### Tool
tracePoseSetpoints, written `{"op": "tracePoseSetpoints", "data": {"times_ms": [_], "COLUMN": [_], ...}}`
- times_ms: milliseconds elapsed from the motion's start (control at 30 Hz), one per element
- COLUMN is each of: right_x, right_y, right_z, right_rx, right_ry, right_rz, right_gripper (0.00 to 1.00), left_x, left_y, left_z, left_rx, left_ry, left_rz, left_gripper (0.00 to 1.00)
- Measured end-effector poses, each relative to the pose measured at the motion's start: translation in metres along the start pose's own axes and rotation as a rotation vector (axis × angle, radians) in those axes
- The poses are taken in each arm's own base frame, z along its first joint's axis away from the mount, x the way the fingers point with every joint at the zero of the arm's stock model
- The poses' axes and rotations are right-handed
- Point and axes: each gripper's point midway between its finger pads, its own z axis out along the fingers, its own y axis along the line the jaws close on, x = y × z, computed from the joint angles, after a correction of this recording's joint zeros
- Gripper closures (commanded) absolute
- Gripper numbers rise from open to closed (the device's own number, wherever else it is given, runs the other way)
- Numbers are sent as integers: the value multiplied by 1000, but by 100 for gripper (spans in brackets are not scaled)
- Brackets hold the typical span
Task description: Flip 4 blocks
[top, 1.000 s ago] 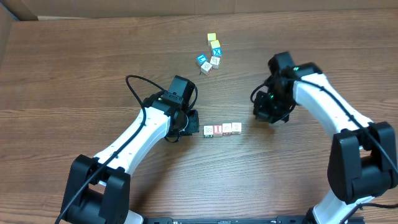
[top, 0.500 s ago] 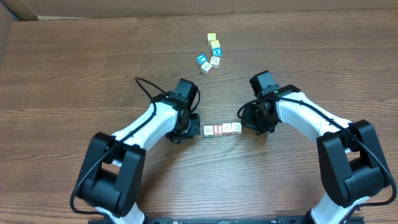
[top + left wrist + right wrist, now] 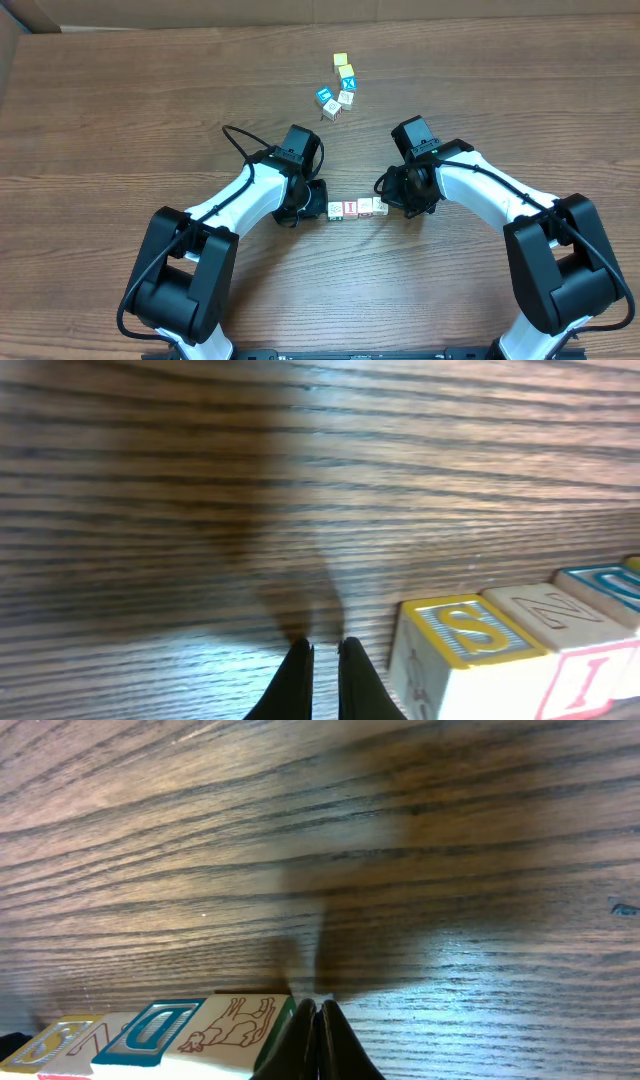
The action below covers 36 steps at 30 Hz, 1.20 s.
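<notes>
Four blocks (image 3: 357, 208) lie side by side in a short row at the table's middle, pale tops with red marks. My left gripper (image 3: 319, 208) is shut and empty just off the row's left end; in the left wrist view its tips (image 3: 322, 652) rest on the wood beside the S-faced block (image 3: 465, 636). At the row's right end is my right gripper (image 3: 391, 204), also shut and holding nothing. In the right wrist view its tips (image 3: 315, 1012) press against the side of the end block (image 3: 235, 1022), which bears an animal drawing. Beside that block sits a D-faced block (image 3: 150, 1031).
A loose cluster of small yellow-faced and blue-faced cubes (image 3: 340, 86) lies farther back, above the row. A cardboard wall (image 3: 300, 10) runs along the far edge of the wooden table (image 3: 120, 120). Both arms reach in from the near edge.
My right arm has swung left and down from open table until its shut tips meet the row's right end. The left arm has also moved down.
</notes>
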Motion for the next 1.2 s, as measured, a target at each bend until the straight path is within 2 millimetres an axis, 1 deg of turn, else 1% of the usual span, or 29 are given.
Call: {"op": "tracePoseSetpoints", "data": {"times_ms": [567,767,1200], "right_x": [4,4,9], "right_y": [-2,-2,5], "right_z": [0,0,0], "right_rx": [7,7,-31], "right_ry": [15,16,46], "right_rz": [7,7,7], "right_gripper": [96,96,96], "left_x": [0,-2,-4], "left_y": [-10,-12,-14], "left_z": [0,-2,-2], "left_rx": [55,86,98], "left_ry": [7,7,3], "left_rz": [59,54,54], "left_gripper": [96,96,96]}}
